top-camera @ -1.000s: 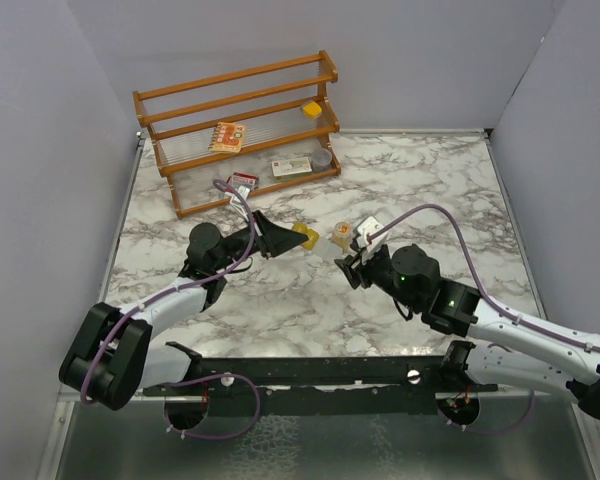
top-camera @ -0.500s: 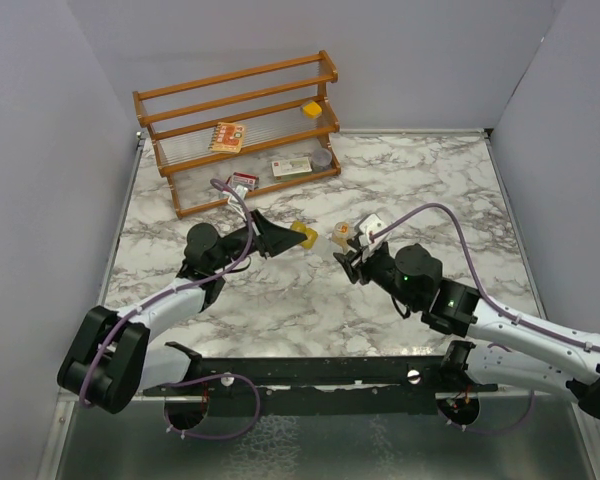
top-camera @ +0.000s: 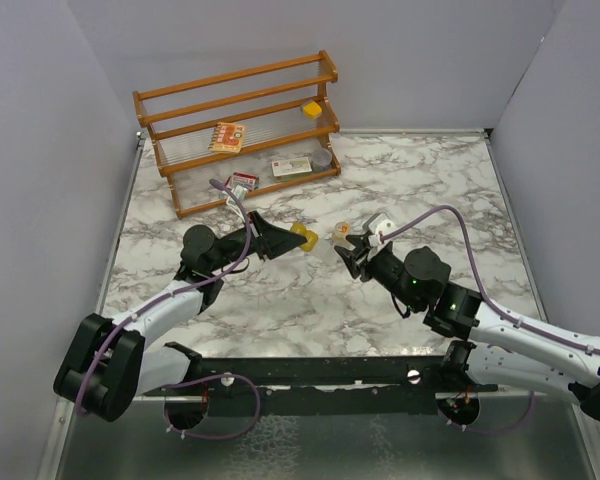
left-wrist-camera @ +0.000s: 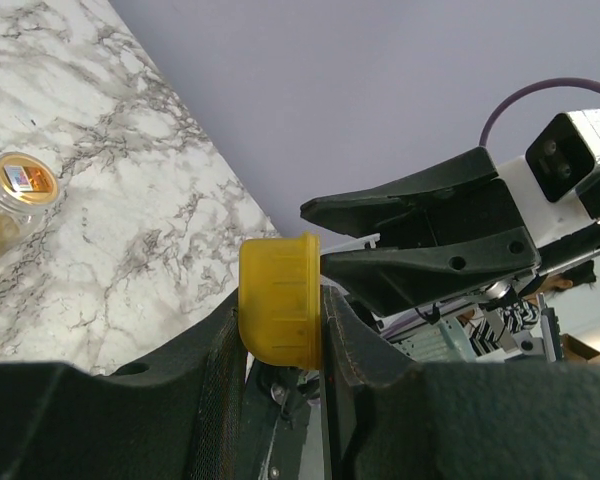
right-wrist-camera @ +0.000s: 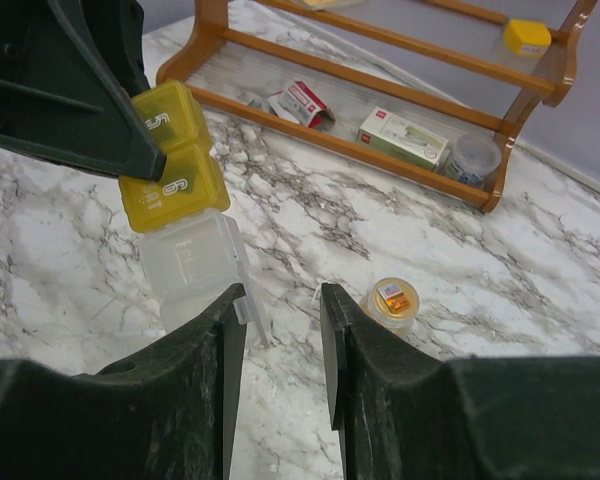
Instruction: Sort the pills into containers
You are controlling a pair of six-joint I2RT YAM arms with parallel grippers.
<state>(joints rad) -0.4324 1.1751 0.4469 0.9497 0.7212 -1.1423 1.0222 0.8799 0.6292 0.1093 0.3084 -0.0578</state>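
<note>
- The left end effector (left-wrist-camera: 280,312) is clamped on the yellow box (right-wrist-camera: 175,180) and holds it in front of the right end effector (right-wrist-camera: 283,300).
- A clear compartment (right-wrist-camera: 195,262) is joined to the lower side of the box.
- The right fingers stand apart, just beside a corner of this clear part; I cannot tell if they touch it.
- The round amber jar (right-wrist-camera: 392,302) stands upright on the surface (top-camera: 430,180), near both end effectors.
</note>
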